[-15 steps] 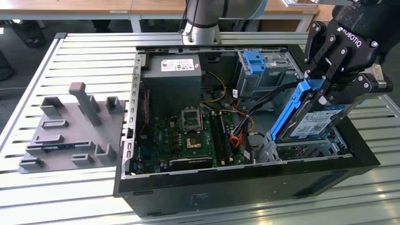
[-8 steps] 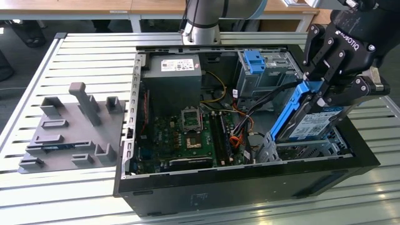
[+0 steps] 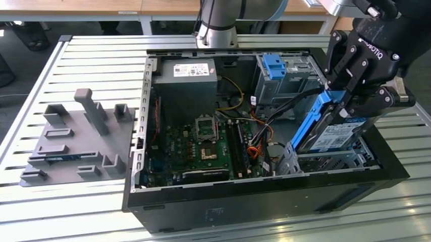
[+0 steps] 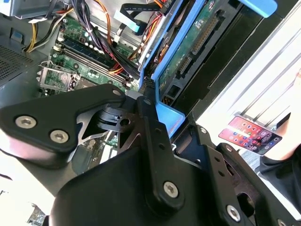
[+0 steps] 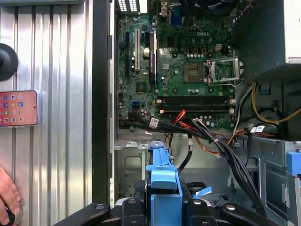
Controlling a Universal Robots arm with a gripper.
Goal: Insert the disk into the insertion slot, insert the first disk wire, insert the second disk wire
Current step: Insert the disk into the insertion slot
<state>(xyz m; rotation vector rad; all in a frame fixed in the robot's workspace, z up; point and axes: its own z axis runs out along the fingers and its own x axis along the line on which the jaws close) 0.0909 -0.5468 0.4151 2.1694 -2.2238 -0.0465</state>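
In the exterior view my black gripper (image 3: pixel 342 101) is shut on the disk (image 3: pixel 331 133), a silver-grey drive with a white label in a bright blue carrier frame. The disk hangs tilted, its lower end in the mouth of the insertion slot (image 3: pixel 336 160), a low perforated metal cage at the case's right front corner. The first wrist view shows the blue carrier (image 5: pixel 163 186) between my fingers, with the slot's metal (image 5: pixel 128 162) beyond it. In the second wrist view the gripper (image 4: pixel 146 101) clamps the carrier (image 4: pixel 165 117), and the disk's green underside (image 4: pixel 188 47) points into the case. A bundle of black, orange and red wires (image 3: pixel 268 132) lies loose beside the slot.
The open black computer case (image 3: pixel 269 189) holds a motherboard (image 3: pixel 202 146) and a taller grey cage with a blue latch (image 3: pixel 275 65). A grey fixture plate (image 3: pixel 77 138) sits at the exterior view's left. A phone (image 5: pixel 18 108) and a person's hand (image 5: pixel 7 197) lie beside the case.
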